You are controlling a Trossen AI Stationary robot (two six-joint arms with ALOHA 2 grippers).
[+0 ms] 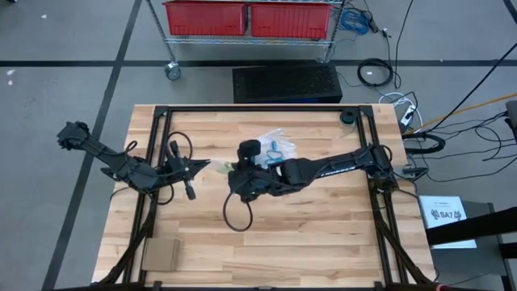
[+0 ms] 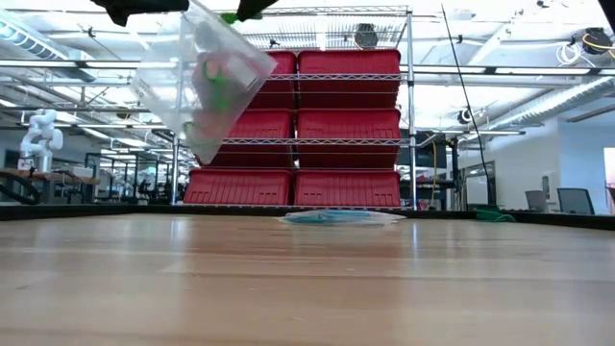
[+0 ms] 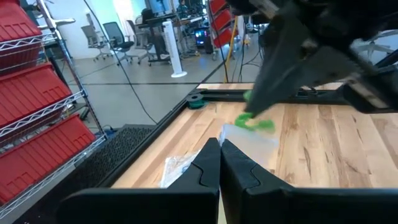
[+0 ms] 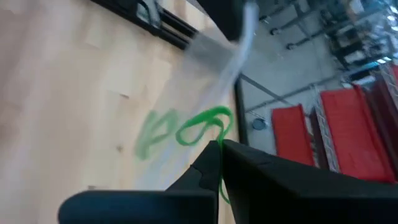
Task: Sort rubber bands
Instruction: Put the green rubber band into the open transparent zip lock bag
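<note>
The high view looks straight down on the whole wooden table [image 1: 266,234], red bins [image 1: 250,18] at 12 o'clock. The low view sits at tabletop height, facing those same bins [image 2: 298,187] — close to the wood. Each wrist view peers past its own fingers — both share a clear bag [image 3: 249,140] holding green rubber bands [image 4: 202,127].

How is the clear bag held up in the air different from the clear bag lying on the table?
The held bag hangs tilted above the table, between the left hand and the right hand; the lying bag rests flat on the wood, untouched. The held bag contains green rubber bands; the lying bag shows blue ones. Both bags are clear plastic.
</note>
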